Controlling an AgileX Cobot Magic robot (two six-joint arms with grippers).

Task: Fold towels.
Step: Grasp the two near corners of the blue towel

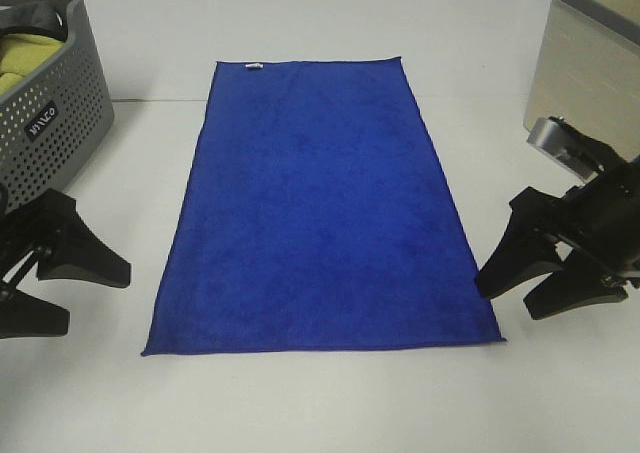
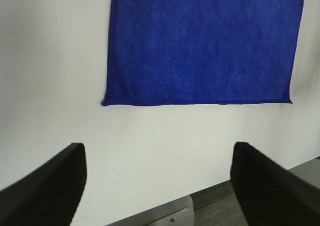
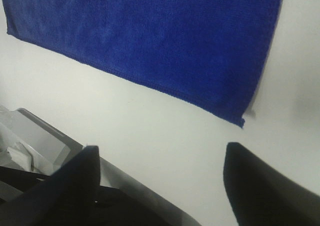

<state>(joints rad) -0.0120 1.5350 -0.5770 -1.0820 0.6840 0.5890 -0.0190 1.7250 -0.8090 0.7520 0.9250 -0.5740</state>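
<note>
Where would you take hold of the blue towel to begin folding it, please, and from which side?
By its two near corners. The blue towel lies flat and fully spread on the table, its near short edge between the open left gripper and right gripper. I would bring each in low from its own outer side and pinch the corner nearest it.

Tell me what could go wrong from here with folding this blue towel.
The blue towel lies flat on the table, so the open left gripper and right gripper may slip off its thin edge or bunch it.
Uneven lifting of the near corners could skew the fold.
The grey basket stands close to the left arm; a wide swing might knock it.
</note>
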